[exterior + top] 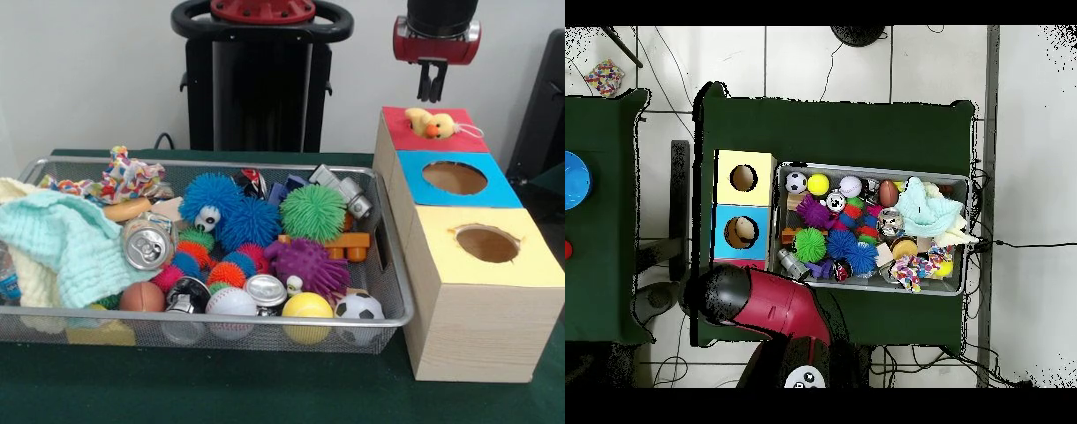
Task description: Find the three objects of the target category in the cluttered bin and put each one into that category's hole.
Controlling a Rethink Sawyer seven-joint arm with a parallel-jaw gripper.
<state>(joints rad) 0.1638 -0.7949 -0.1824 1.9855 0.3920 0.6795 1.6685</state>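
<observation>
A small orange and yellow plush toy (pixel 429 122) with a thin cord loop lies on top of the red-topped box (pixel 397 132), over its hole, which is hidden. My gripper (pixel 432 95) hangs just above the toy, apart from it and empty, its two fingers a narrow gap apart. In the overhead view my red arm (pixel 770 300) covers the gripper and the red box. The silver wire-mesh bin (pixel 393 265) stands to the left of the boxes and also shows in the overhead view (pixel 870 168). No other plush animals show among the clutter.
The blue-topped box (pixel 503 181) and the yellow-topped box (pixel 530 256) stand in a row nearer the camera, each with an open round hole. The bin holds spiky pom balls (pixel 313 212), toy sports balls (pixel 231 302), cans (pixel 147 245), a pale cloth (pixel 62 238) and toy blocks.
</observation>
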